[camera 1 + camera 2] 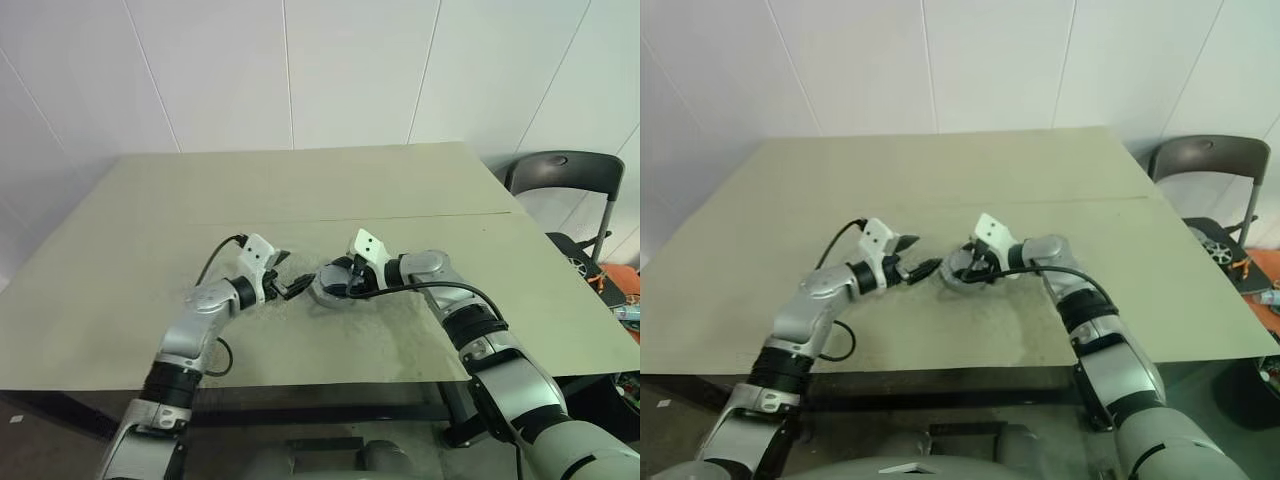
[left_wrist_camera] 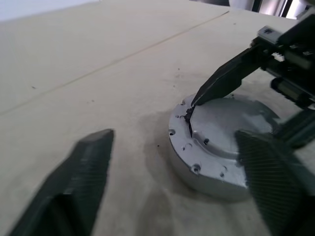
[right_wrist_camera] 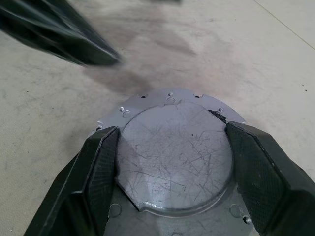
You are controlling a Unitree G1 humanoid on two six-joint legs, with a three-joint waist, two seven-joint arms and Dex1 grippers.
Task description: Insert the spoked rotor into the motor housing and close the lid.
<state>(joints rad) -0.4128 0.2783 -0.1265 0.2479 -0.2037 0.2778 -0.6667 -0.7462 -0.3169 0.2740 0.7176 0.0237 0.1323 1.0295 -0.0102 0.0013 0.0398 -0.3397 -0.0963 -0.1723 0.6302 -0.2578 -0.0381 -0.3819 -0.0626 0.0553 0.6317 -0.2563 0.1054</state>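
The light grey lid lies flat on top of the squat round motor housing near the table's front middle. My right gripper comes in from the right, its two fingers closed against opposite edges of the lid's raised, scratched centre disc. My left gripper hangs open just left of the housing with nothing between its fingers, and one finger shows as a dark blur in the right wrist view. The spoked rotor is hidden.
The beige table stretches far back, with a seam line across it and dark smudges around the housing. A black chair stands off the table's right side. The table's front edge runs close below both arms.
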